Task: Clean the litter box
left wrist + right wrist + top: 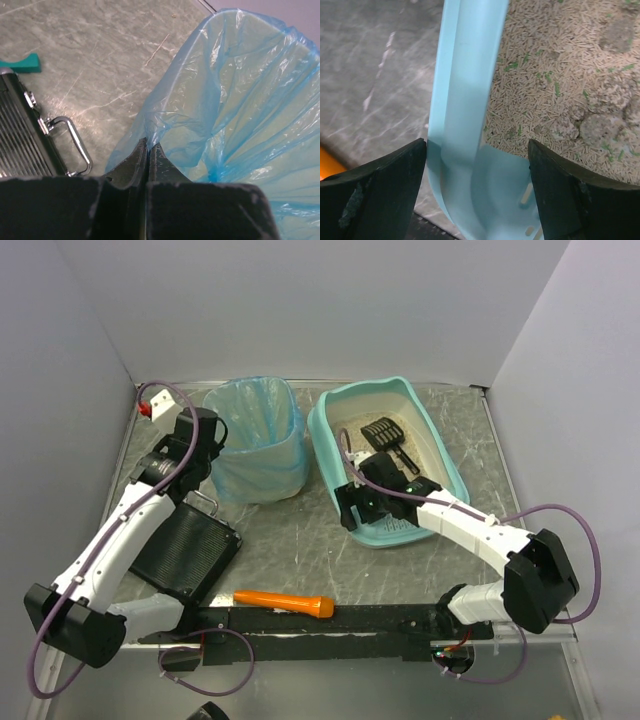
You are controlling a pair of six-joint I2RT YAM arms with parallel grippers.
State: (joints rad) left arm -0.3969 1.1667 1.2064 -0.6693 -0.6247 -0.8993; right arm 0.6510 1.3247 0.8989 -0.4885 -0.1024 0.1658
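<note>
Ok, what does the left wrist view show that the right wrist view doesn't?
Only the left wrist: the blue-bagged bin, the black case with its metal handle, and the left gripper shut at the bag's edge. Only the right wrist: the litter box, its rim between the open jaws of the right gripper, with pellet litter and clumps inside. Both: the grey marbled table.

Litter box (465, 100) rim between right fingers (375, 195); far litter in plain view.

Table (290, 525): litter box (386, 538), bin (256, 468), case (185, 555)
</note>
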